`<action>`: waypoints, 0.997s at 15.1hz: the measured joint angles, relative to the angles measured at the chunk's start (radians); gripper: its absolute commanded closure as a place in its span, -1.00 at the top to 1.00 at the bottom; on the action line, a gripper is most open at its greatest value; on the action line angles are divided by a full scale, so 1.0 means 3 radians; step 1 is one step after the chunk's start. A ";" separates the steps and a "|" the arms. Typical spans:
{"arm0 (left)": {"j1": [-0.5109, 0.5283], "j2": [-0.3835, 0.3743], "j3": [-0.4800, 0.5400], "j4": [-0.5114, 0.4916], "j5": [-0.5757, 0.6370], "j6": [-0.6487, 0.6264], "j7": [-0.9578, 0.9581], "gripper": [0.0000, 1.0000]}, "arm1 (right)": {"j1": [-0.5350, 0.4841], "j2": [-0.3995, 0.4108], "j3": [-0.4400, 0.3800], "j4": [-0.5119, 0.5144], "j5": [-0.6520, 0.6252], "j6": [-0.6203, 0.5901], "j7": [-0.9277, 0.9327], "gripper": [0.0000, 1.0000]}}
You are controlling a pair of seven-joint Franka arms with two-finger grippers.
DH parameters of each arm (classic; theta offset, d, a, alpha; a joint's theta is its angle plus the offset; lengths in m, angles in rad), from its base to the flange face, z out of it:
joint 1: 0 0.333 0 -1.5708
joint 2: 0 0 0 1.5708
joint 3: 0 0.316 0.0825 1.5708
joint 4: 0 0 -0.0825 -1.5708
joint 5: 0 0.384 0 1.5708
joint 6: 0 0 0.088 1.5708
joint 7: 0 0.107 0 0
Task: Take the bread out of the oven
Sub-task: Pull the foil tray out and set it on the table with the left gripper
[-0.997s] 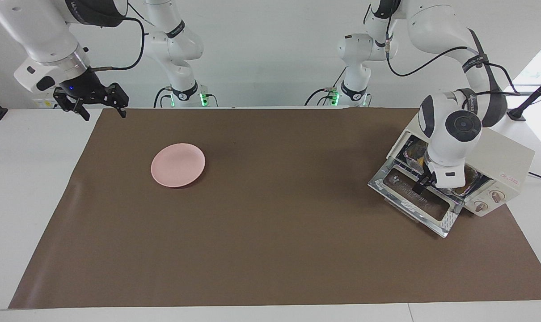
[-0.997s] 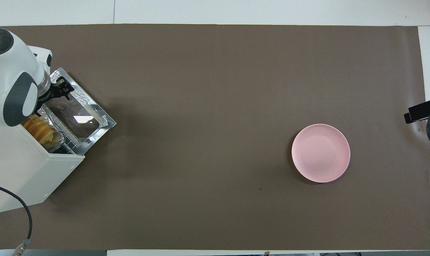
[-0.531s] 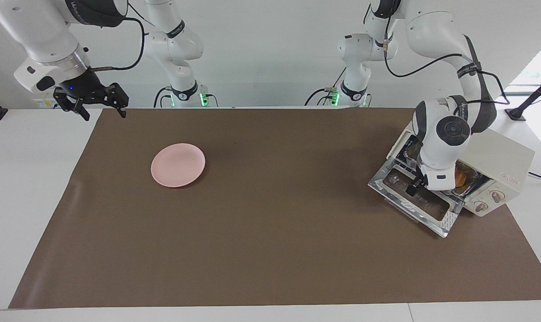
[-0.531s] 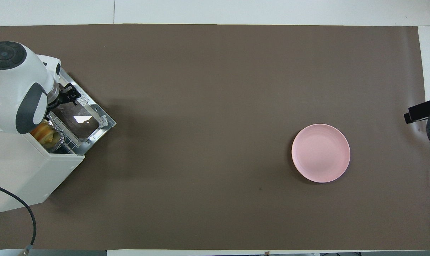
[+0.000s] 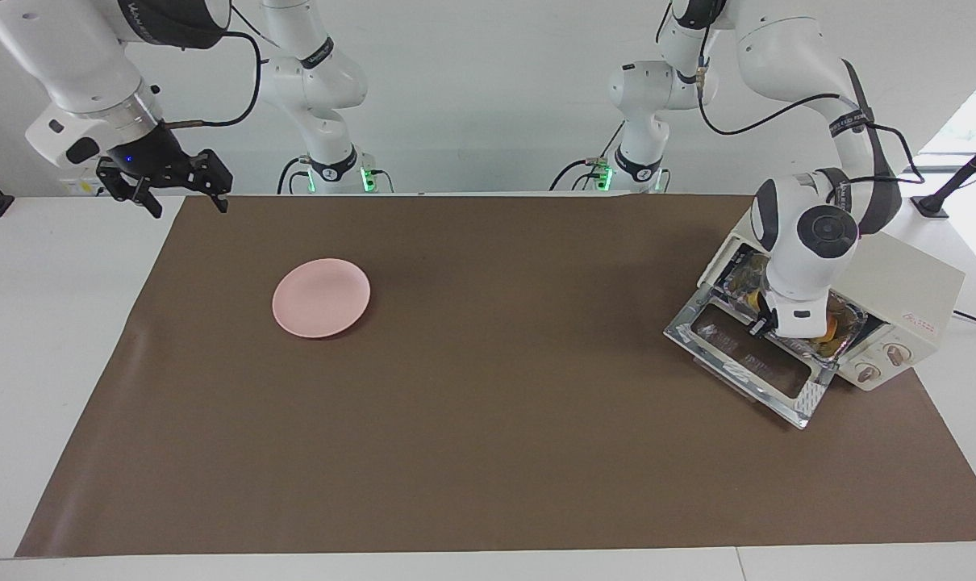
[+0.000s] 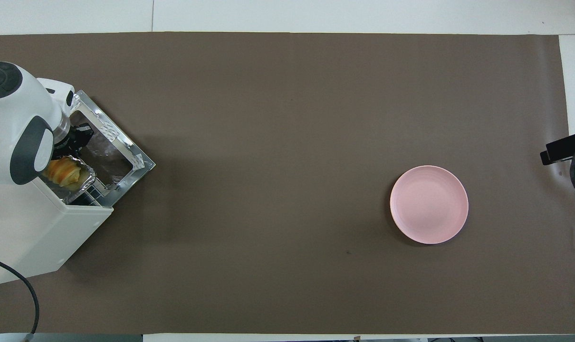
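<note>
**Bread in tray at toaster oven mouth**

Left gripper (image 5: 761, 325) clenched at the foil tray (image 6: 81, 183) edge, over the toaster oven (image 5: 899, 294) door. Bread (image 6: 65, 172) in tray — partly drawn out. Right gripper (image 5: 183, 197) released, waiting far from oven, near the pink plate (image 5: 321, 297).

A matt brown paper-like sheet (image 6: 287, 118) is spread flat; crinkled silver foil tray (image 6: 89, 178) and shiny metal-framed glass oven door (image 5: 750, 363) are seen glinting.

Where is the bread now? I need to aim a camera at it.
The bread lies in a foil tray at the mouth of the open oven, at the left arm's end of the table.
</note>
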 measured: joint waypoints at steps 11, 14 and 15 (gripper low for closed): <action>-0.1338 0.0255 -0.0130 0.0864 -0.0214 -0.0062 0.0169 -1.00 | -0.0006 0.0000 -0.0012 0.0000 0.0000 0.0000 0.0000 1.00; -0.1836 0.0663 -0.0185 0.1394 -0.0400 -0.0362 0.0172 -1.00 | -0.0006 0.0000 -0.0012 0.0000 0.0000 0.0000 0.0000 1.00; -0.1980 0.0803 -0.0192 0.1519 -0.0422 -0.0398 0.0170 -1.00 | -0.0006 0.0000 -0.0012 0.0000 0.0000 0.0000 0.0000 1.00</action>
